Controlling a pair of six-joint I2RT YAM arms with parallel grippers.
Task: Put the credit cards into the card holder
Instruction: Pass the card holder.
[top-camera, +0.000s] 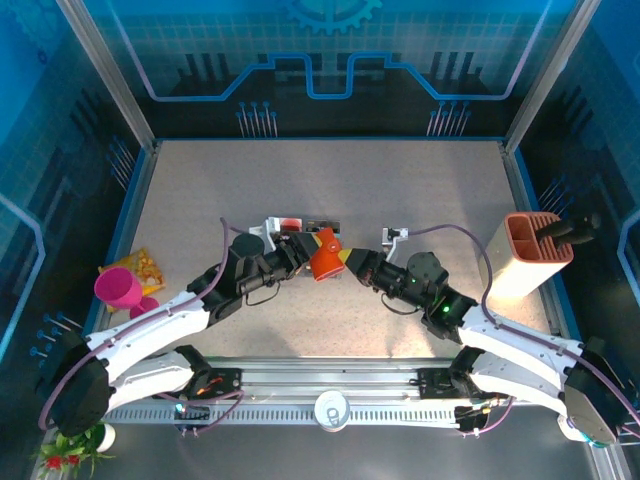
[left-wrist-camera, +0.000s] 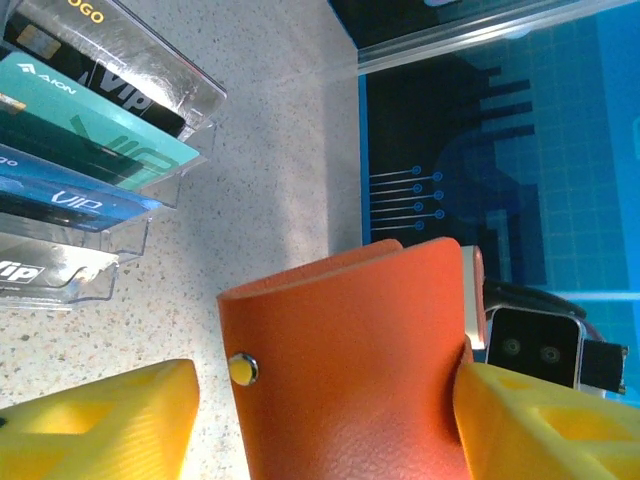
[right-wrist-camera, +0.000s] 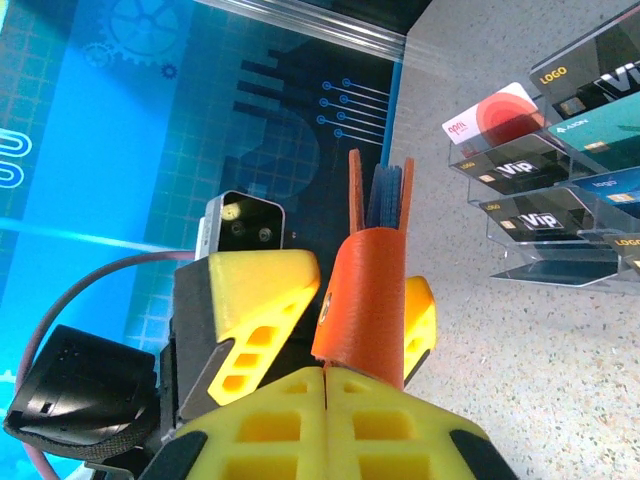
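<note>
The orange-red card holder (top-camera: 325, 260) hangs above the table's middle between both grippers. My right gripper (right-wrist-camera: 327, 375) is shut on its lower edge, and grey-blue pockets (right-wrist-camera: 388, 195) show at the top. My left gripper (left-wrist-camera: 325, 400) straddles the card holder (left-wrist-camera: 350, 350), jaws open. One yellow finger (left-wrist-camera: 540, 420) touches its side, while the other finger (left-wrist-camera: 100, 420) stands off with a gap. The credit cards sit in a clear slotted tray: black (left-wrist-camera: 100, 50), teal (left-wrist-camera: 100, 120) and blue (left-wrist-camera: 70, 195) in the left wrist view, and a red-and-white one (right-wrist-camera: 495, 115) in the right wrist view.
The clear acrylic tray (top-camera: 300, 225) stands just behind the grippers. A tall beige-and-orange box (top-camera: 530, 255) is at the right edge. A pink cup (top-camera: 120, 288) and a yellow snack bag (top-camera: 140, 265) lie at the left. Bare table stretches toward the back wall.
</note>
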